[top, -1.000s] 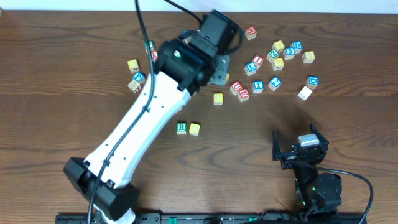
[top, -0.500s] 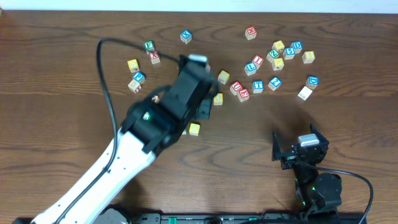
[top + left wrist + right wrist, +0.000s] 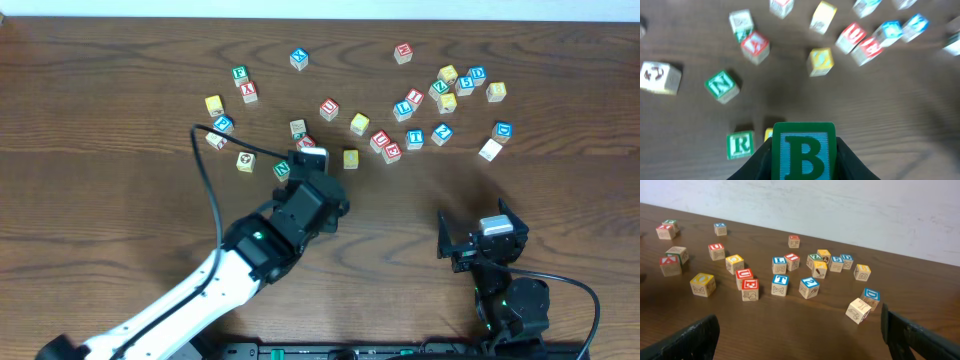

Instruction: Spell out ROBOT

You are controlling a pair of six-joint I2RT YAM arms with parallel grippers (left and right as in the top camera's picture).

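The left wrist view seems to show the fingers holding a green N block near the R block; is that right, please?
Not quite: the left wrist view shows the fingers holding a green B block, not an N, near the R block.

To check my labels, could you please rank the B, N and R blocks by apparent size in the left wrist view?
1. B block: largest, but held closest to the camera, which exaggerates it.
2. N block and R block: look about alike, so unranked.
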